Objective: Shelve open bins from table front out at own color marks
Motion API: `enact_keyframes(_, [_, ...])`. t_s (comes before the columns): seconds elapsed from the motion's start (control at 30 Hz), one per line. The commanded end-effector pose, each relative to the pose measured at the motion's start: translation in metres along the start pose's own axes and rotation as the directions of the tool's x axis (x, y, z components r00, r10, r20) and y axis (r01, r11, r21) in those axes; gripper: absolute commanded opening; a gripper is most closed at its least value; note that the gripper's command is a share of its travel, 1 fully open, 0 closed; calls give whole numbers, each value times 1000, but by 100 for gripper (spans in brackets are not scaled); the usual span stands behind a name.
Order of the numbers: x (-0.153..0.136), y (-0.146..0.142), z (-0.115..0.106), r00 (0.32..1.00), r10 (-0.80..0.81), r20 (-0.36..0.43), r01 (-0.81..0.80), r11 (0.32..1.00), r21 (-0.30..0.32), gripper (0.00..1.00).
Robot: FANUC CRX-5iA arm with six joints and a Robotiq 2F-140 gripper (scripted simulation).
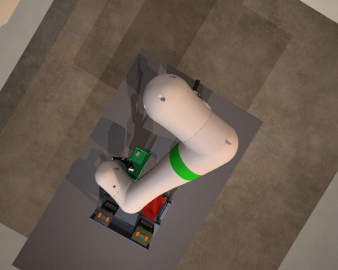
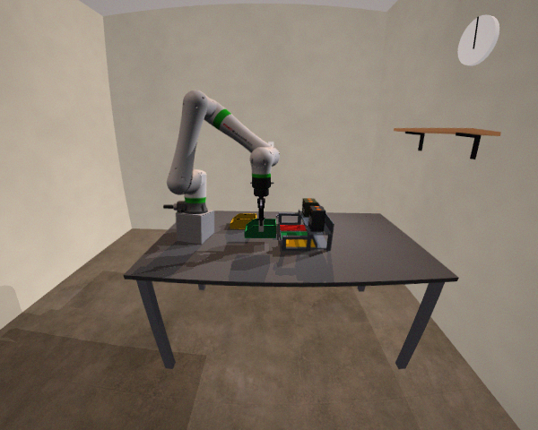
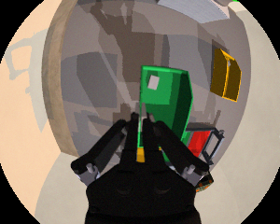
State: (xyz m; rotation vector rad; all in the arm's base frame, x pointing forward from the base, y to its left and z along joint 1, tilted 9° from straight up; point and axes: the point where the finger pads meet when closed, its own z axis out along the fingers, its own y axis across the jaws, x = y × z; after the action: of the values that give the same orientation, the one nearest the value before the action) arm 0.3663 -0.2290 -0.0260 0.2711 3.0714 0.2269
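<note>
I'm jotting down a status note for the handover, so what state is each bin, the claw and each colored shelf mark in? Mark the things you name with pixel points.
claw [image 1: 130, 168] [image 2: 261, 224] [image 3: 139, 108]: shut on the green bin's side wall
green bin [image 1: 139, 165] [image 2: 270, 230] [image 3: 175, 103]: held, apparently raised off the table
yellow bin [image 2: 238, 224] [image 3: 218, 70]: standing on the table, contents unclear
red mark [image 1: 154, 207] [image 2: 292, 227] [image 3: 199, 142]: no bin on it
green mark [image 2: 294, 233]: no bin on it
yellow mark [image 2: 296, 243]: no bin on it

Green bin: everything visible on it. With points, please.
The green bin [image 1: 142, 163] [image 2: 270, 232] [image 3: 174, 109] is glossy, plastic-looking, open-topped, with sloping side edges toward one lower end. A pale grey square piece [image 1: 138, 153] [image 3: 153, 82] lies inside. The pincer [image 1: 130, 167] [image 2: 261, 227] [image 3: 139, 108] is shut on one long wall. The bin looks level, apparently off the table, near the shelf.
</note>
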Motion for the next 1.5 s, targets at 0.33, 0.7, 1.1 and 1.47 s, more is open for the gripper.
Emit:
enact_keyframes(0.33, [0, 0, -12, 1000, 0, 0, 0, 1000, 0, 0])
enact_keyframes(0.7, [0, 0, -18, 1000, 0, 0, 0, 1000, 0, 0])
enact_keyframes(1.1, [0, 0, -21, 1000, 0, 0, 0, 1000, 0, 0])
enact_keyframes(1.47, [0, 0, -22, 1000, 0, 0, 0, 1000, 0, 0])
